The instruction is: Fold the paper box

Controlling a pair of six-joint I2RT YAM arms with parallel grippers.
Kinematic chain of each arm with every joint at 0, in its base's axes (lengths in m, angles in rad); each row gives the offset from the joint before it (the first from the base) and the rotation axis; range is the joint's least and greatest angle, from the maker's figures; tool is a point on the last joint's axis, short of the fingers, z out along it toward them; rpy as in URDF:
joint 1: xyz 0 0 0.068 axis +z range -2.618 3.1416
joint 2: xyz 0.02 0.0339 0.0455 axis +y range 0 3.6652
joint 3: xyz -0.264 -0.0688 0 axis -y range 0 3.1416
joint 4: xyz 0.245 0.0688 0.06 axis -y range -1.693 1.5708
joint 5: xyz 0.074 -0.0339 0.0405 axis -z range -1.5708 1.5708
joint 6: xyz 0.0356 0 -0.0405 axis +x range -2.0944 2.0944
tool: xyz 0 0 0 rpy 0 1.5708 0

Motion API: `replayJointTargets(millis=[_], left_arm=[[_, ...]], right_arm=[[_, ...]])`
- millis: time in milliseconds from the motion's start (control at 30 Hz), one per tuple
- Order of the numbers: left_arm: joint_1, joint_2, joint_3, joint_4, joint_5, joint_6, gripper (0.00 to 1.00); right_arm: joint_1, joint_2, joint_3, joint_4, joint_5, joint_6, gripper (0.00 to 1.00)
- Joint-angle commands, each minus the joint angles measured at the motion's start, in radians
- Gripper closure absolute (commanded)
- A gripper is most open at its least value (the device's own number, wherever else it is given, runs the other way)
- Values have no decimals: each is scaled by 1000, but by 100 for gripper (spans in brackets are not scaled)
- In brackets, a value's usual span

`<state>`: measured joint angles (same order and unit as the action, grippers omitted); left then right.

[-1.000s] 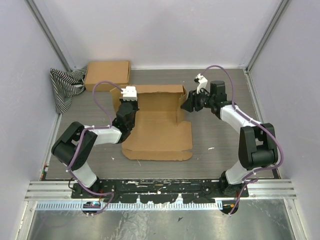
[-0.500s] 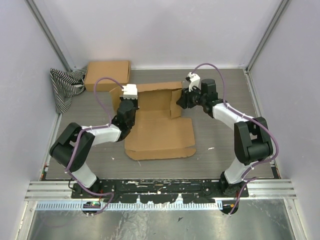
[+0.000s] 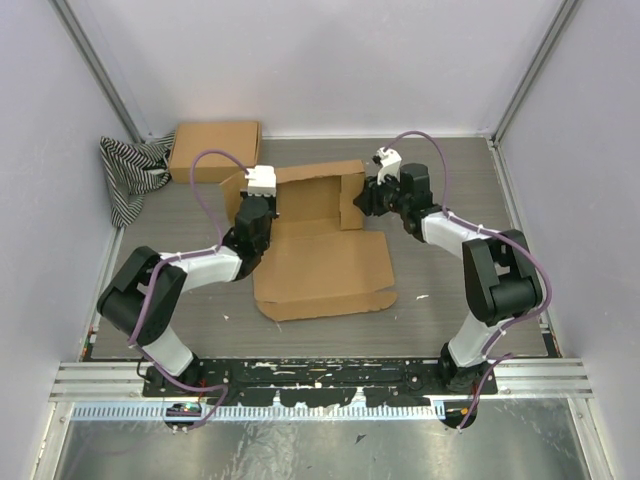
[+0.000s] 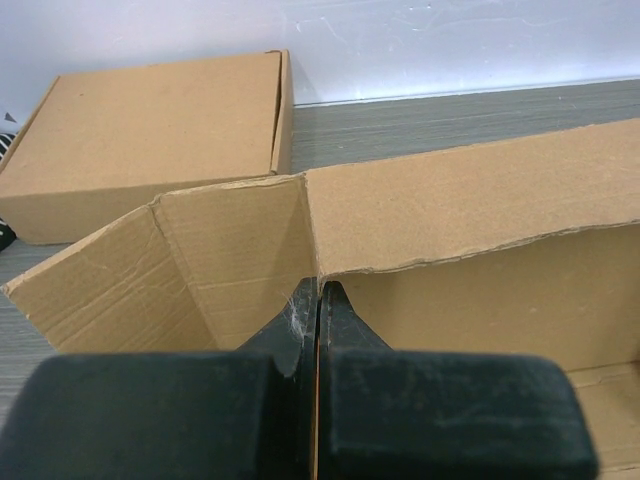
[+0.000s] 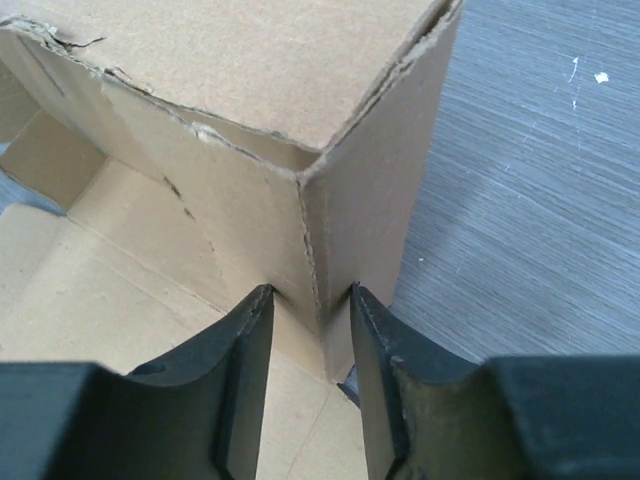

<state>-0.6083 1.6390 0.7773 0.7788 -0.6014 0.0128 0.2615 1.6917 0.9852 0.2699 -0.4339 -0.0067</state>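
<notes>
The paper box (image 3: 322, 268) lies in the middle of the table, its flat panel toward me and its rear wall (image 3: 318, 178) standing up. My left gripper (image 3: 252, 214) is shut on the box's left side wall; in the left wrist view (image 4: 320, 296) a thin cardboard edge runs between the closed fingers, with the left flap (image 4: 190, 265) and rear wall (image 4: 470, 205) beyond. My right gripper (image 3: 366, 196) is at the right rear corner. In the right wrist view (image 5: 311, 298) its jaws stand apart and straddle the upright corner (image 5: 320, 230) of the box.
A second, closed brown cardboard box (image 3: 214, 150) sits at the back left and shows in the left wrist view (image 4: 150, 130). A striped cloth (image 3: 130, 176) lies against the left wall. Grey table (image 5: 540, 190) lies right of the box corner.
My right gripper has moved left onto the box's right rear corner, and the right side flap now stands upright. The flat panel has shifted slightly right. The left gripper keeps its hold.
</notes>
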Motion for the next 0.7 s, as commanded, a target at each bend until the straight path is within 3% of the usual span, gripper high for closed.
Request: replayJointTargets(millis=[0,67,333,400,667], left_arm=[[-4,-27,38,-18,32,-21,100],[-4,-28,46,-32,33,-22,100],[-5,-38,98,-119,5,-13,100],[-10,-44,104,-135,-11,-13,100],[-31,-69,144,-250,-56,-29,100]], right_arm=[[14,29,22,101,17,21,64],[18,32,18,112,34,28,73],[34,15,-17,141,117,50,94],[46,11,-27,145,210,63,99],[194,-16,-75,152,763,88,99]])
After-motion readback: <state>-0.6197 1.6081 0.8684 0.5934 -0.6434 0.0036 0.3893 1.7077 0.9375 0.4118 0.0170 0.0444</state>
